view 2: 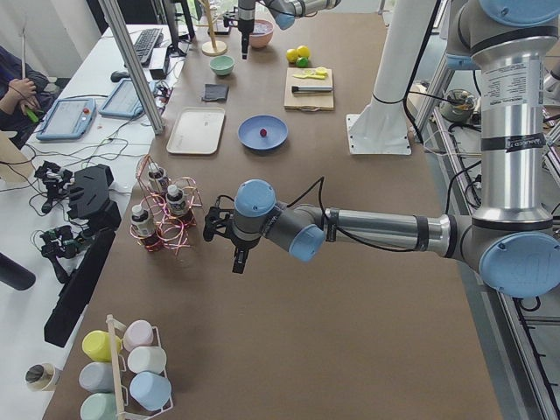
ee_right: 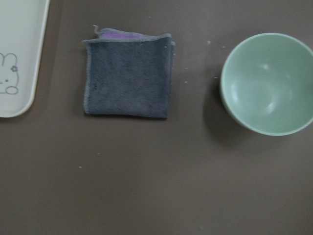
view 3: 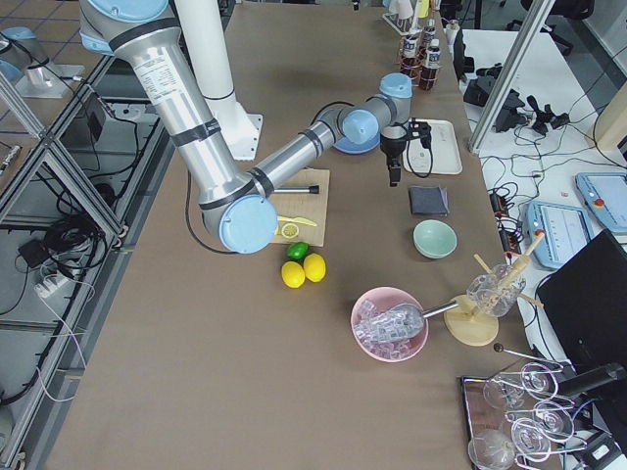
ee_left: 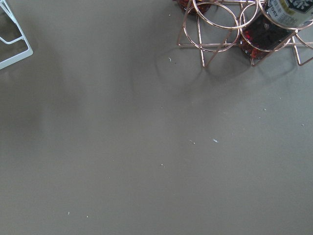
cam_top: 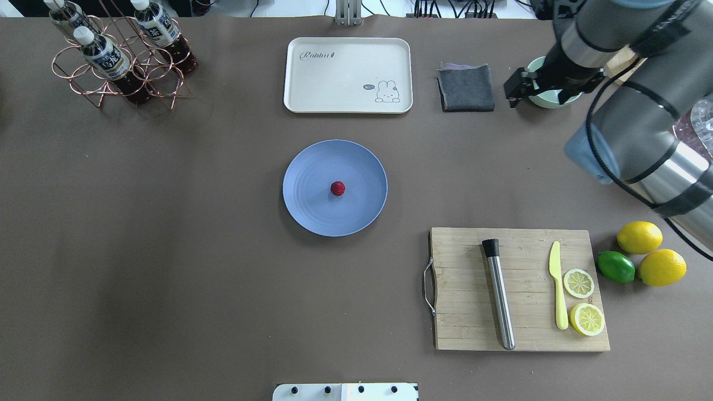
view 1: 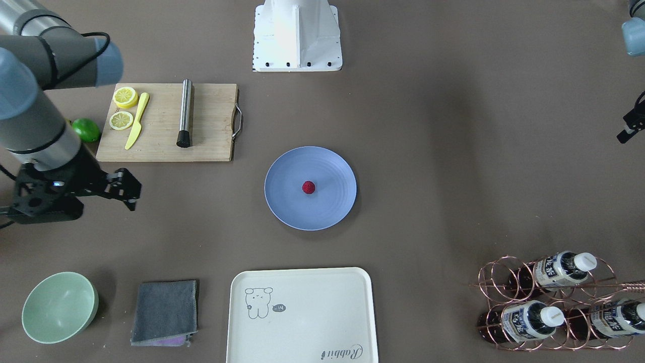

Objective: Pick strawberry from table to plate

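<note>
The small deep red strawberry (view 1: pixel 309 187) (cam_top: pixel 337 188) lies near the middle of the round blue plate (view 1: pixel 289 204) (cam_top: pixel 312 211), which rests at the centre of the grey-brown table (cam_top: pixel 167 250). My right gripper (view 1: pixel 132 194) (cam_top: pixel 511 89) hovers well off to the side, between the cutting board and the green bowl; its jaws stand apart with nothing between them. My left gripper (view 1: pixel 625 134) (view 2: pixel 238 260) hangs over bare table near the bottle rack. It is cut off by the edge of the front-facing view, but its jaws are open and empty.
A wooden cutting board (cam_top: pixel 462 289) holds a steel muddler (cam_top: pixel 499 295), a yellow knife (cam_top: pixel 558 284) and lemon slices, with lemons and a lime beside it. A cream tray (cam_top: pixel 334 78), grey cloth (cam_top: pixel 467 87), mint bowl (view 1: pixel 59 306) and copper bottle rack (cam_top: pixel 111 61) line the far edge.
</note>
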Robot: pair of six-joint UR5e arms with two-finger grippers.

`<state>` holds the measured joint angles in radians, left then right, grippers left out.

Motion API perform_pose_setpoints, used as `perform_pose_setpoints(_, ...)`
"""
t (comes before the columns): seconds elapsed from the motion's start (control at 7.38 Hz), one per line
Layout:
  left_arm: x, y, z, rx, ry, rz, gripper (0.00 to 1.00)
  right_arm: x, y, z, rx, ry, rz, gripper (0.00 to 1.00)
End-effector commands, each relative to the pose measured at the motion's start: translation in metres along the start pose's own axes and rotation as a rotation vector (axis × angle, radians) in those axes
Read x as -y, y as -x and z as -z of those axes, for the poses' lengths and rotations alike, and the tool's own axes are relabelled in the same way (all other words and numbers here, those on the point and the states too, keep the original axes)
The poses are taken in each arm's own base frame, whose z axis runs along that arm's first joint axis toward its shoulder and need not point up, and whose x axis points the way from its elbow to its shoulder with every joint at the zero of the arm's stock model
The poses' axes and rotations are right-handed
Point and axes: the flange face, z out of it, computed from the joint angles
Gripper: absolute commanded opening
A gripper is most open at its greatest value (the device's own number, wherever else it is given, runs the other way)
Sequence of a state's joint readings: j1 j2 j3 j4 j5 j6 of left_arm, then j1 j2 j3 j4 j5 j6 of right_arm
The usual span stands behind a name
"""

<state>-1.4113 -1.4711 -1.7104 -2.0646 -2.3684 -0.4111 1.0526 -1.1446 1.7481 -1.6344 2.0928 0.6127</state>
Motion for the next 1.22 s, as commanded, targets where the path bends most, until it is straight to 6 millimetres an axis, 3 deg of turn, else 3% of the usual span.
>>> perform_pose_setpoints(0.0,0.004,0.001,0.002,0.001,-0.005,0.004,0.98,-0.030,-0.153,0.032,-0.076,0.056,0.149,1.00)
perform_pose_setpoints(0.14,0.005,0.001,0.002,0.002,-0.004,0.008,0.98,-0.047,-0.217,0.036,-0.068,0.080,0.218,1.00)
perform_pose_setpoints(0.27,0.005,0.002,0.001,0.003,-0.003,0.009,0.98,-0.068,-0.265,0.038,-0.080,0.098,0.257,1.00)
perform_pose_setpoints(0.54,0.002,0.005,0.001,0.006,-0.001,0.013,0.98,-0.130,-0.338,0.023,-0.088,0.146,0.284,1.00)
perform_pose_setpoints(0.68,0.000,0.008,0.000,0.010,0.001,0.018,0.98,-0.165,-0.369,0.010,-0.065,0.163,0.251,1.00)
perform_pose_setpoints(0.81,-0.010,0.019,0.003,0.015,0.004,0.040,0.98,-0.180,-0.399,0.007,-0.041,0.163,0.181,1.00)
perform_pose_setpoints(1.08,-0.017,0.032,0.002,0.036,0.017,0.077,0.98,-0.195,-0.420,0.007,-0.042,0.168,0.131,1.00)
